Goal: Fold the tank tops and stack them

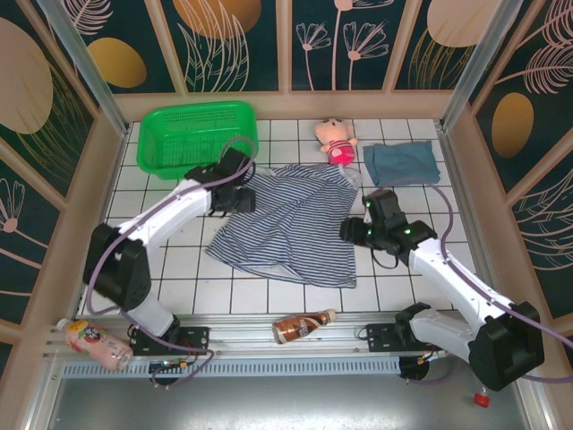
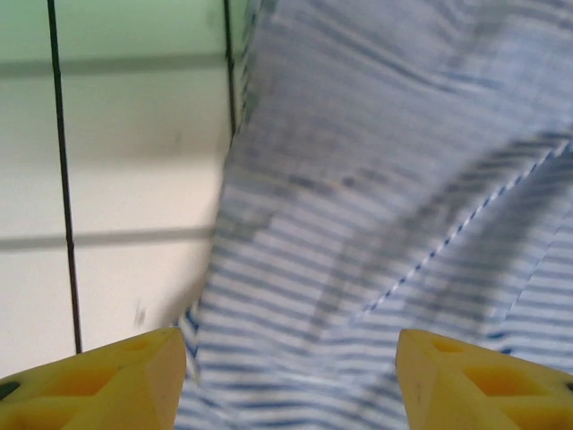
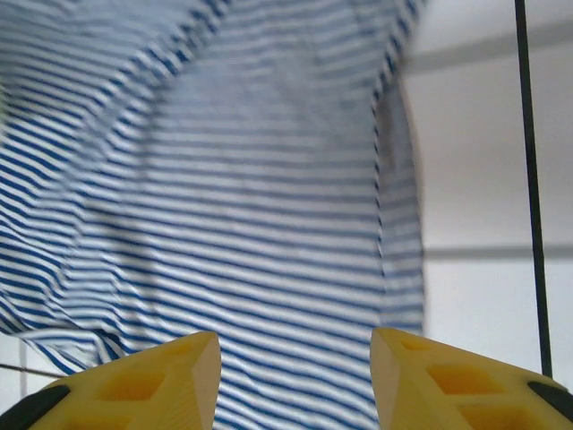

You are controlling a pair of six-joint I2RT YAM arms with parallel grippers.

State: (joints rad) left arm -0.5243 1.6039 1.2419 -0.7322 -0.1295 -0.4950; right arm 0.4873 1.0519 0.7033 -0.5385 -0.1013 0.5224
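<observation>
**Striped tank top.** The striped tank top [image 1: 286,237] lies spread on the bench [image 1: 179,278] at centre, wrinkled and not folded.

**Left claw.** The left claw [image 1: 235,199] stands over the top's far-left corner. Its jaws are apart and grip nothing. In the wrist view the striped cloth lies just beyond the yellow fingertips [image 2: 134,367].

**Right claw.** The right claw [image 1: 356,231] stands at the top's right edge. Its jaws are parted and no cloth is pinched between them.

**Teal tank top.** The teal tank top [image 1: 403,164] lies folded at far right, apart from both claws.

**Containers.** The green basket [image 1: 199,134] stands at far left, just beyond the left claw. Neither top lies in it. A pink doll [image 1: 336,139] lies on the bench between the basket and the teal top, at the striped top's far edge.
</observation>
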